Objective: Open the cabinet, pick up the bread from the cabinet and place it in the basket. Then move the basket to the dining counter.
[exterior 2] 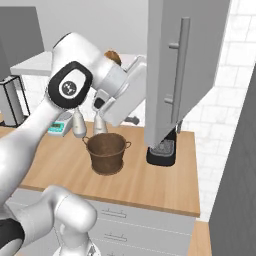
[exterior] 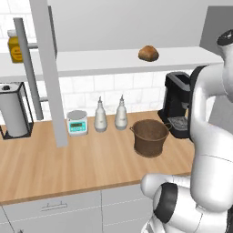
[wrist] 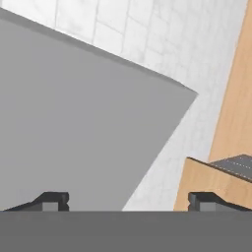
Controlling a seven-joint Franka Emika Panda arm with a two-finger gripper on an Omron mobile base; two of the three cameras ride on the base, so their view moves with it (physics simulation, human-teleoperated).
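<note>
Claw (wrist: 128, 199) tips are seen spread wide with nothing between them, faced toward a grey cabinet door (wrist: 83, 123) already swung open. Beyond, the bread (exterior: 148, 53) is left on the white shelf (exterior: 91, 61), uncovered for picking. Below it, the dark basket (exterior: 150, 136) is stood on the wooden bench (exterior: 68, 164), presumably so the bread can be lowered straight in.

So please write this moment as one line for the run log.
grey wall cabinet: doors open | golden-brown bread roll: on white shelf | dark basket: empty, on wood worktop | gripper: open, holding nothing
</note>
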